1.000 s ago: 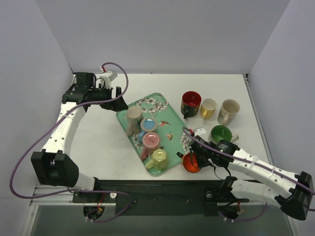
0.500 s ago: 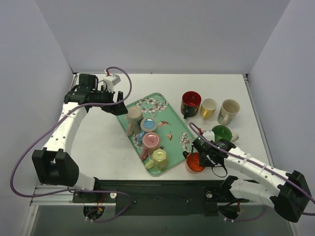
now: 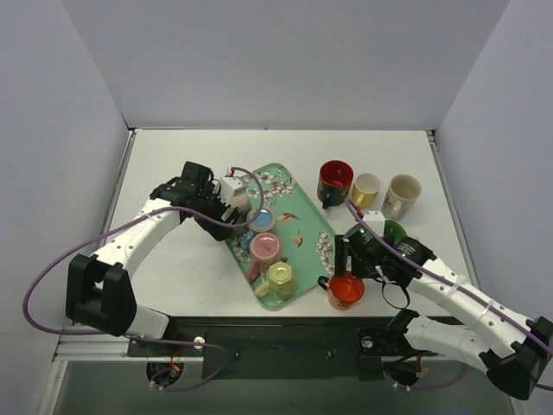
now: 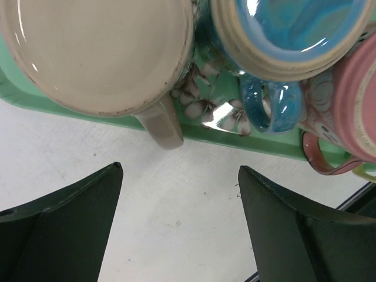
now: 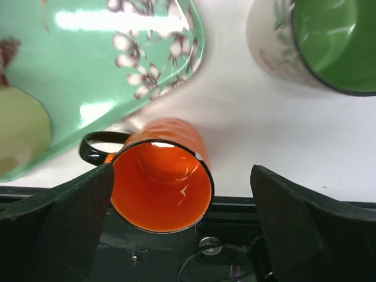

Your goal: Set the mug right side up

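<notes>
An orange mug [image 3: 346, 290] with a black handle stands mouth up on the table, just off the tray's near right corner. In the right wrist view the orange mug [image 5: 161, 182] shows its glossy inside. My right gripper [image 5: 181, 170] hangs open above it, one finger on each side of the rim. On the green flowered tray [image 3: 298, 216] a beige mug [image 4: 97, 53] lies bottom up, with its handle pointing off the tray's edge. My left gripper [image 4: 180, 168] is open over bare table beside that handle, holding nothing. From the top view, the left gripper [image 3: 230, 201] covers much of the beige mug.
The tray also holds a blue mug [image 4: 294, 35], a pink mug [image 3: 265, 249] and a yellow-green mug [image 3: 280, 278], all bottom up. Upright at the back right stand a dark red mug [image 3: 335, 180], a yellow one [image 3: 366, 188] and a cream one [image 3: 402, 194]. A green-lined mug [image 5: 335, 41] sits beside the right arm.
My right gripper has opened and let go of the orange mug, which now stands upright. My left arm has swung from the back left to the tray's left edge.
</notes>
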Available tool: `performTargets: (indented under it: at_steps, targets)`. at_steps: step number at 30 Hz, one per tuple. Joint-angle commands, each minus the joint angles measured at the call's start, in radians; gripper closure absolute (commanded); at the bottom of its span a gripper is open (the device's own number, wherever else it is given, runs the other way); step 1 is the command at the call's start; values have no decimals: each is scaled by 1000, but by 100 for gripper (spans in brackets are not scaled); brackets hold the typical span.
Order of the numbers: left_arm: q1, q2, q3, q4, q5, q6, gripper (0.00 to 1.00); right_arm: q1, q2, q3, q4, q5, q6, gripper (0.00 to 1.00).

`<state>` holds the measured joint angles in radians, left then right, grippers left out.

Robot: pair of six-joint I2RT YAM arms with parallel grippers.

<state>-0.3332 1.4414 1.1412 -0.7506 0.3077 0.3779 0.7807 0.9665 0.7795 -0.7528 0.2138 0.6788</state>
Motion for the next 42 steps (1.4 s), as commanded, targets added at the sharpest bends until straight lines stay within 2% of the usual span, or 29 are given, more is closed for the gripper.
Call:
performTargets:
  at_steps: [1, 5, 10, 16, 18, 20, 22, 23, 24, 29, 34, 38, 42]
  targets:
    - [-18, -44, -60, 151, -166, 13, 9, 8, -67, 78, -129, 128, -16, 4]
    - [-18, -3, -96, 276, -197, -17, 18, 8, -101, 93, -131, 144, -27, 4]
    - [-18, 17, -153, 399, -194, -82, 36, 11, -107, 92, -129, 141, -36, 4]
    - [-18, 71, -173, 511, -219, -102, 39, 11, -118, 86, -123, 147, -51, 3]
    - [-18, 80, -175, 539, -182, -103, 47, 12, -123, 80, -122, 145, -53, 3]
    - [-17, 86, -173, 550, -135, -96, 55, 14, -127, 73, -118, 147, -54, 3]
    - [-17, 88, -173, 565, -114, -102, 70, 14, -135, 66, -117, 150, -58, 3]
    - [-17, 88, -164, 563, -113, -108, 89, 12, -141, 64, -117, 151, -61, 3]
    - [-15, 88, -158, 559, -110, -111, 100, 14, -147, 64, -118, 150, -64, 3]
    - [19, 60, -51, 464, -81, -183, 100, 23, -167, 86, -115, 142, -107, 3]
    - [125, -6, 93, 408, 144, -338, 100, 87, -155, 174, -36, 160, -168, 3]
    - [149, -55, 159, 399, 211, -424, 100, 108, -102, 256, 125, 125, -194, 3]
    - [164, -88, 210, 390, 306, -510, 100, 95, -33, 265, 404, 35, -180, 0]
